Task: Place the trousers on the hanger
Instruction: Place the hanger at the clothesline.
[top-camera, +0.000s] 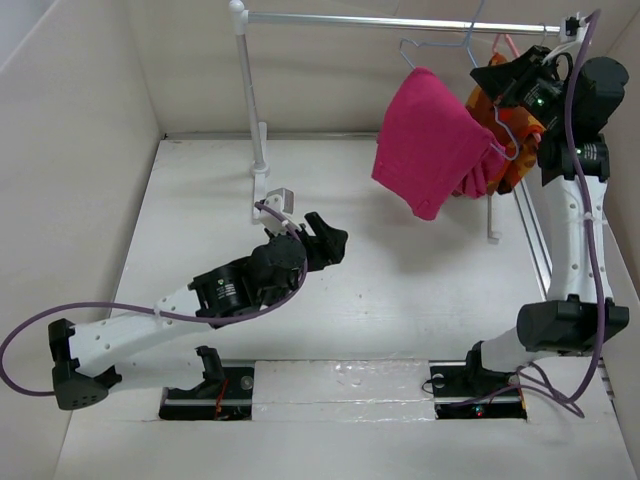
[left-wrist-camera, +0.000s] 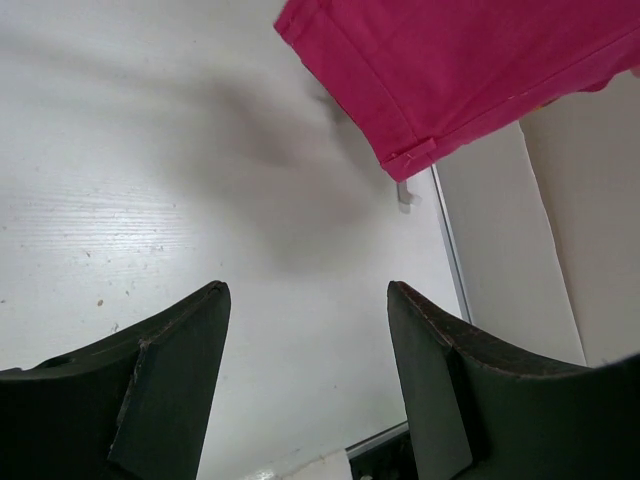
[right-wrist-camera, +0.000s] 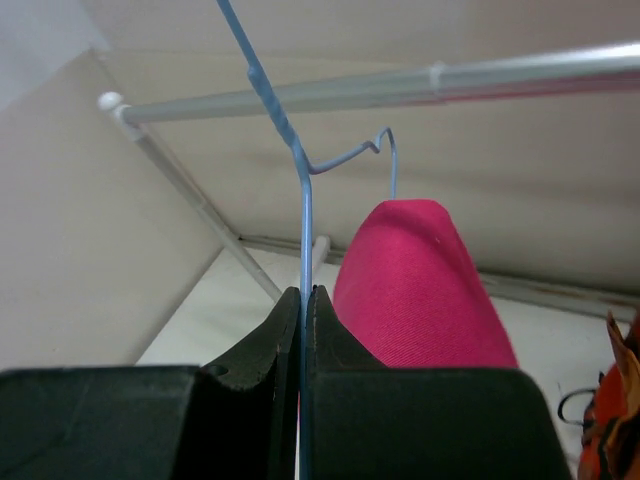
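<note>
Nearest the bases, the left arm is raised and stretched out above the table, its forearm almost flat. The left gripper has its jaws wide apart and holds nothing; its wrist view looks up past the fingers at a hem of the trousers.

Farther back on the right, the right arm stands tall from its base, elbow high, wrist bent in toward the rail. The right gripper is pinched fully closed on the thin blue wire of the hanger, just beside the cloth.

The trousers are folded over the hanger and hang well above the table, in front of the orange patterned garment. The draping looks done, so what remains is probably letting go cleanly. I cannot tell whether the hook is fully seated on the rail, so confirm that first. Then open the jaws slowly and draw straight back along the wire's plane, so that the fingers do not drag the cloth or set the hanger swinging. The cloth looks bunched toward one side; a jolt could slide it off.
</note>
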